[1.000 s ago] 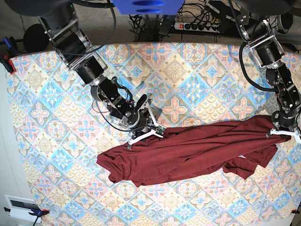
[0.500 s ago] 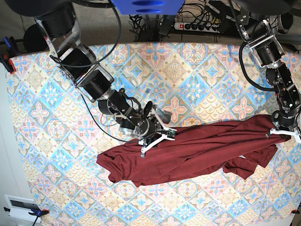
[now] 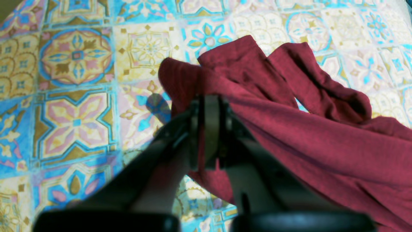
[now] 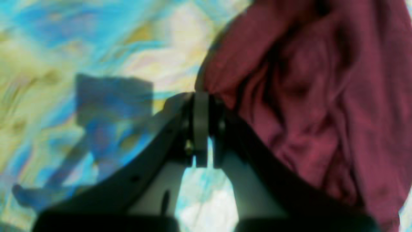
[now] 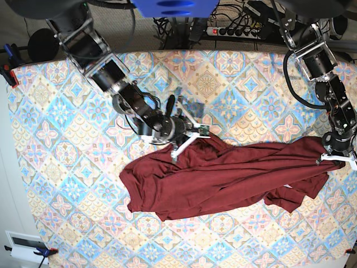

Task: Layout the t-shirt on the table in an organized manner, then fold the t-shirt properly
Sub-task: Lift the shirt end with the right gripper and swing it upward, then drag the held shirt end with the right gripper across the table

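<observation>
One t-shirt (image 5: 223, 178), two closed tools (image 5: 188, 142) (image 5: 338, 158) pinching it.

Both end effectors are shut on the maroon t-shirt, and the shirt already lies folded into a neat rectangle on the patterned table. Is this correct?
Not fully. Both end effectors, left and right, grip the maroon t-shirt, but the base view shows it stretched and bunched across the patterned table, not folded.

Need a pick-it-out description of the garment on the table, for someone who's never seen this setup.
Start from the wide table covered in pastel blue, pink and cream diamond-tile cloth. Across its near half lies the plain dark maroon-red, thin jersey t-shirt, bunched in a long band running toward the right edge. It is the only solid-coloured, unpatterned thing on the cloth, and it is pinched in two places by robot grippers: the right gripper and the left gripper.
</observation>
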Controlling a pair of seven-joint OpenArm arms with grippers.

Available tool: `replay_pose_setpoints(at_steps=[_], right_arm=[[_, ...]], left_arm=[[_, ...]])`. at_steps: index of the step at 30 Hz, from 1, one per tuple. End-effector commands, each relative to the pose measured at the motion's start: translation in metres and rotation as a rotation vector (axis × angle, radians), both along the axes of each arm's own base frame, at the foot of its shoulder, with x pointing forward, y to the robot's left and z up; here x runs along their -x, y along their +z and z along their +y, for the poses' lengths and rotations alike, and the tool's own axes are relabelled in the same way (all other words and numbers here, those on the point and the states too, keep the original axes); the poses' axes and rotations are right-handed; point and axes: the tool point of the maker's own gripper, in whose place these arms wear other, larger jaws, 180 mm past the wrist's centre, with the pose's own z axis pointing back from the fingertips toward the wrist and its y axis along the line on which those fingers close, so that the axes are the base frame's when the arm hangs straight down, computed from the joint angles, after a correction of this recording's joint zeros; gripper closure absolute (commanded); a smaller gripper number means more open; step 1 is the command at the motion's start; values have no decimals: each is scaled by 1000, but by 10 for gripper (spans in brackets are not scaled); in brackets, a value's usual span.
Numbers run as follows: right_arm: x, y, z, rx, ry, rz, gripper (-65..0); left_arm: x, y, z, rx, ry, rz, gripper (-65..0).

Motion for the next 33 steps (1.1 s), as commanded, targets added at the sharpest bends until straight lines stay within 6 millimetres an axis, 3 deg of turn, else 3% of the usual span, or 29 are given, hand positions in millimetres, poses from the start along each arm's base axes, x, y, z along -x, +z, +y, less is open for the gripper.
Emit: replay_pose_setpoints(at_steps=[1, 10, 21, 25, 33], right_arm=[[-12, 22, -2, -31, -16, -57, 0], [44, 30, -46, -97, -116, -64, 0], [85, 54, -113, -84, -216, -114, 0], [86, 60, -149, -143, -345, -76, 0], [56, 95, -232, -158, -565, -173, 0]], left_arm=[[-8, 27, 11, -46, 7, -65, 0], [-8, 27, 12, -50, 7, -60, 0], [-6, 36, 22, -78, 14, -61, 0], [-6, 41, 26, -87, 17, -67, 0], [-12, 61, 34, -104, 27, -104, 0]])
